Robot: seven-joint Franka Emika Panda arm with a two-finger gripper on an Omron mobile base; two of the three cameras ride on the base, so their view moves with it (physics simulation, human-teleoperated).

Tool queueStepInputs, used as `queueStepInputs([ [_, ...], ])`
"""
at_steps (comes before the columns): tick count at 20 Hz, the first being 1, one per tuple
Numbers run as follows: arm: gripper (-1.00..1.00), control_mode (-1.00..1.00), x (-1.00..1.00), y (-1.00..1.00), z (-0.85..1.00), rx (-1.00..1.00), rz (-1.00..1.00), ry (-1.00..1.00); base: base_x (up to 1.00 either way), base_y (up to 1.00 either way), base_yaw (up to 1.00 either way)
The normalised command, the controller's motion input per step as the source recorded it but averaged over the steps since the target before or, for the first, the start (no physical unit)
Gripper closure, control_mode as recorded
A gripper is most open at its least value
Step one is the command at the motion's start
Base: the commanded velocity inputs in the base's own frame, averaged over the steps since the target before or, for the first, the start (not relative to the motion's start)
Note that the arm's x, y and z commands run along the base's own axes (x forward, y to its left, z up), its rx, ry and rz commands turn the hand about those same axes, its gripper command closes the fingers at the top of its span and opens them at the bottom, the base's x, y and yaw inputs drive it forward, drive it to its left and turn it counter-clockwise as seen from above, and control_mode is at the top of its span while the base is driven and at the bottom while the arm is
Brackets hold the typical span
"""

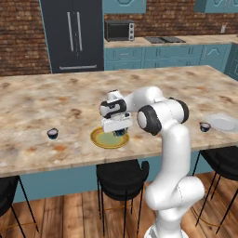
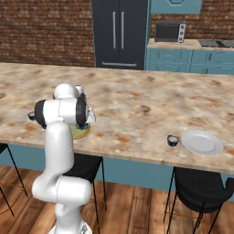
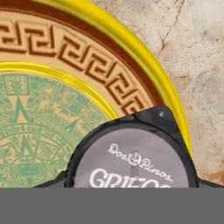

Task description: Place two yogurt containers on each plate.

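Two yogurt cups [image 1: 52, 134] [image 1: 204, 126] apart, unobstructed.

My arm rises from the base, bends at the elbow and reaches forward over the near edge of the bench, wrist turned down. My gripper [image 1: 120, 132] points straight down, low, its fingers hidden from me.

Even, soft rendered light fills both base views, neither dim nor harsh. The bench [image 1: 42, 100] shows only faint shadows and no glare. Textures are coarse and slightly pixelated. In the hand view the yogurt lid [image 3: 131, 164] lettering looks soft and blurred up close.
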Motion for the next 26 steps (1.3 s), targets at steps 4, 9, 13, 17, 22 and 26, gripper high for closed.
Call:
queueStepInputs([
  [4, -1.00, -1.00, -0.03, 0.19, -0.06, 0.00, 0.00, 0.00, 0.00, 0.00, 0.00],
  [9, -1.00, -1.00, -0.13, 0.14, 0.05, -0.03, -0.02, 0.00, 0.00, 0.00, 0.00],
  [13, -1.00, -1.00, -0.05, 0.00, 0.00, -0.02, -0.03, 0.00, 0.00, 0.00, 0.00],
  [17, -1.00, -1.00, 0.00, 0.00, 0.09, -0.03, 0.00, -0.02, 0.00, 0.00, 0.00],
  [22, -1.00, -1.00, -0.44, 0.00, 0.61, -0.11, 0.00, -0.01, 0.00, 0.00, 0.00],
  [26, -1.00, -1.00, -0.90, -0.06, 0.72, -0.02, -0.02, 0.00, 0.00, 0.00, 0.00],
])
